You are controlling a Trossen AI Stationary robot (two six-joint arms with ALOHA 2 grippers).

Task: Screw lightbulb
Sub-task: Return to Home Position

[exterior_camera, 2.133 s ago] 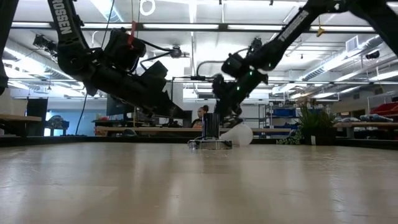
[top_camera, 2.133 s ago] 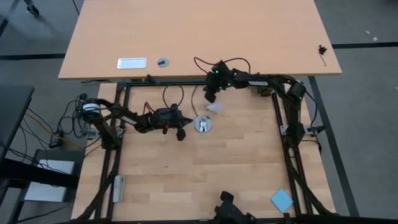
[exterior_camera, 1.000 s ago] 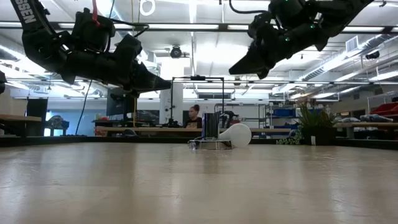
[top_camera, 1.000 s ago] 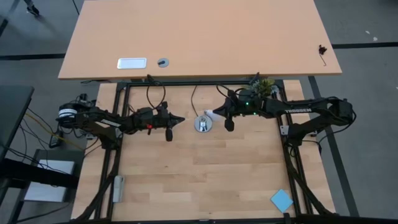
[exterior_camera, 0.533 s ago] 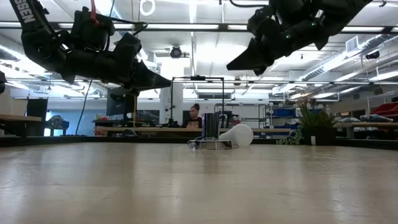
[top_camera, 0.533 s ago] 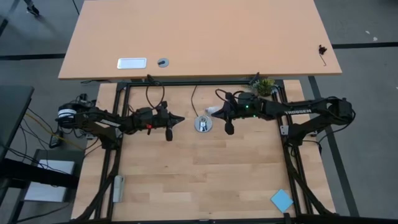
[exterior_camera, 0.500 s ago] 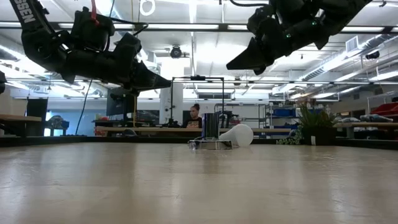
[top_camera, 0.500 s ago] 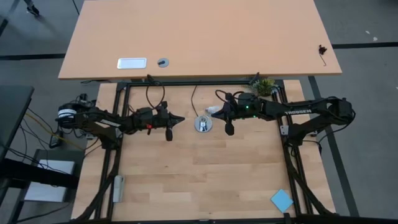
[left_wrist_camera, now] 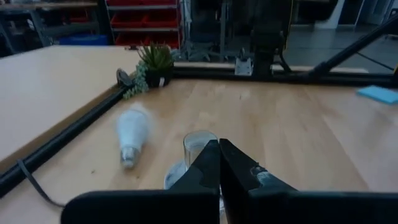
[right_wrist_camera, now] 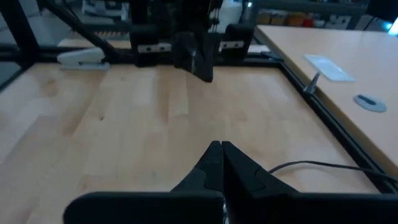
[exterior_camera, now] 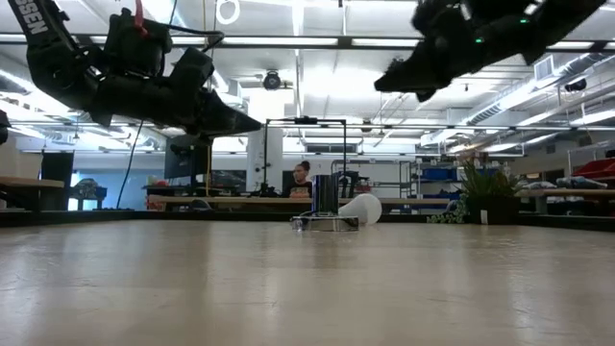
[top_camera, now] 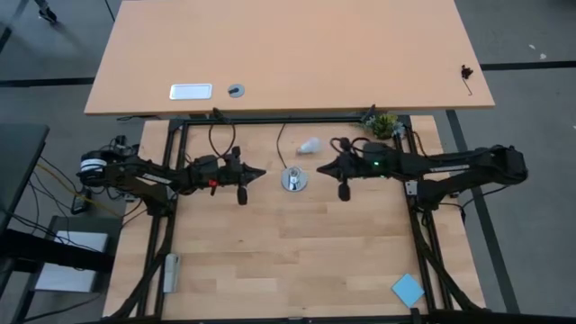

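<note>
The white lightbulb (top_camera: 310, 145) lies on its side on the wooden table, just beyond the shiny round socket base (top_camera: 293, 180); the left wrist view shows the lightbulb (left_wrist_camera: 132, 134) beside the socket base (left_wrist_camera: 199, 149), its screw end toward the camera. My left gripper (top_camera: 261, 171) hovers shut to the left of the socket, pointing at it. My right gripper (top_camera: 321, 168) hovers shut to the socket's right. The low view shows both well above the table, my left gripper (exterior_camera: 258, 123) and my right gripper (exterior_camera: 380, 86). Neither holds anything.
A black cord (top_camera: 281, 144) runs from the socket toward the far edge. A small potted plant (top_camera: 384, 124) stands at the far right corner and a blue pad (top_camera: 408, 290) lies near the right front. A black frame (top_camera: 270, 121) borders the table.
My right gripper has moved toward the table's near edge and risen a little, staying shut. The lightbulb has rolled from beside the socket toward the far edge. My left gripper has risen a little too.
</note>
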